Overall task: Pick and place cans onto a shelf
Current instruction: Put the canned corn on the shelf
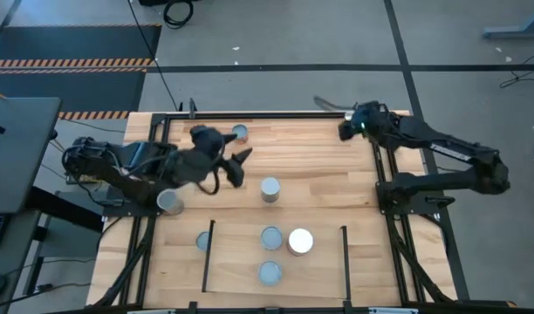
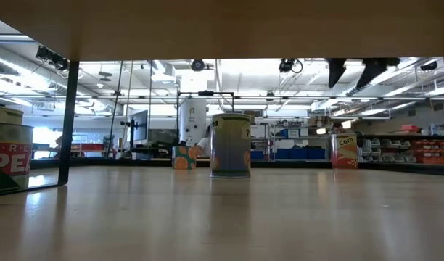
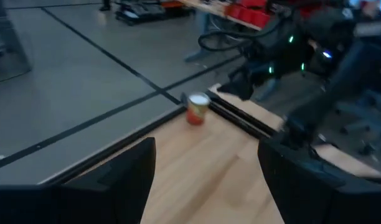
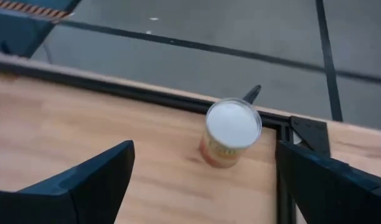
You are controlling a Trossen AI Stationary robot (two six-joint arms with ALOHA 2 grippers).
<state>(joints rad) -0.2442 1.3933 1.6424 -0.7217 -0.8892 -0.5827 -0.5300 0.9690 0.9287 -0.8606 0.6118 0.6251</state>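
My right gripper hangs open at the table's far right corner, above a can with a white top and orange-brown side. The can stands on the tabletop between my fingers' lines, untouched. My left gripper is open and empty over the left middle of the table. One grey-topped can stands just right of it, another at the far edge. The shelf, near the front, carries two grey-topped cans and a white-topped one. Two more cans stand at the left.
Black frame bars run along the table's far edge and down both sides. The shelf's two black bars stand up from the tabletop. In the low view the middle can stands alone on bare wood.
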